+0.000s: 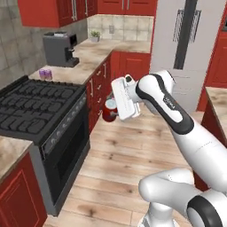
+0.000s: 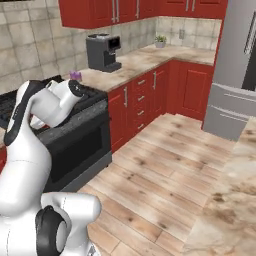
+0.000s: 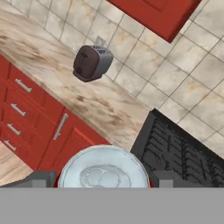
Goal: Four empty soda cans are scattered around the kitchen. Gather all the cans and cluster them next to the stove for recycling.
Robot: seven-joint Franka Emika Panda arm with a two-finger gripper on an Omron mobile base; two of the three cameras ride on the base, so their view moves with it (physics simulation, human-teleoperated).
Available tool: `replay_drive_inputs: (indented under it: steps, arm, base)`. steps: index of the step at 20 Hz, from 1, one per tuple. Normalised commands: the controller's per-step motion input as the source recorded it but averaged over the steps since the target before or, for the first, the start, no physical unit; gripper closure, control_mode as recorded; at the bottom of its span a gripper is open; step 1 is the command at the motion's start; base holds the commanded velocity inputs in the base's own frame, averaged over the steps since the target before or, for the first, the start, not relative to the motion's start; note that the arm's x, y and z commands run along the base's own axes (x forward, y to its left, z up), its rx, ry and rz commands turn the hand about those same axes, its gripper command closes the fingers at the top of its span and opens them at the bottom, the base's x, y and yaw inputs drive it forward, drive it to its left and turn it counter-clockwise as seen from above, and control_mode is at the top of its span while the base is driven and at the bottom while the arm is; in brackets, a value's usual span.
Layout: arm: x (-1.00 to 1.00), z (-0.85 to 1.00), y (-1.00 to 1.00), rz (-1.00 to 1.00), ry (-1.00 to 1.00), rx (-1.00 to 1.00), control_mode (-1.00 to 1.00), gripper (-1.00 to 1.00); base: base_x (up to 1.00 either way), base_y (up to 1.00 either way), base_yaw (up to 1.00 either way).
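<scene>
My gripper (image 1: 111, 111) is shut on a red soda can (image 1: 107, 113), held in the air over the wooden floor in front of the red cabinets, to the right of the stove (image 1: 40, 106). In the hand view the can's silvery top (image 3: 103, 173) sits between the two fingertips (image 3: 40, 180) of the gripper (image 3: 103, 180), with the stove's grates (image 3: 183, 153) just beyond. Purple soda cans (image 1: 45, 74) stand close together on the counter at the stove's far side, and they show as purple soda cans (image 2: 75, 75) behind the arm, beside the stove (image 2: 80, 145).
A dark coffee machine (image 1: 60, 48) stands on the counter past the purple cans. A toaster (image 3: 91, 62) sits on the counter by the tiled wall. The steel fridge (image 1: 190, 40) rises at the back right. An island counter (image 1: 217, 102) edges the floor on the right.
</scene>
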Motion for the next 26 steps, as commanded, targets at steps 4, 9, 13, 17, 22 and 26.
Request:
replay_drive_inputs:
  steps: [4,9,13,17,22,26]
  arm:
    - [0.00,0.00,0.00,0.00,0.00,0.00,1.00,1.00]
    - [0.00,0.00,0.00,0.00,0.00,0.00,1.00,1.00]
    - [0.00,0.00,0.00,0.00,0.00,0.00,1.00,1.00]
    - [0.00,0.00,0.00,0.00,0.00,0.00,1.00,1.00]
    - [0.00,0.00,0.00,0.00,0.00,0.00,1.00,1.00]
    - [0.00,0.00,0.00,0.00,0.00,0.00,1.00,1.00]
  base:
    - [0.11,0.16,-0.48]
    - [0.05,0.29,-0.43]
    - [0.00,0.73,-0.23]
    - [0.00,0.98,-0.09]
    - [0.00,0.92,-0.05]
    - [0.21,0.60,-0.06]
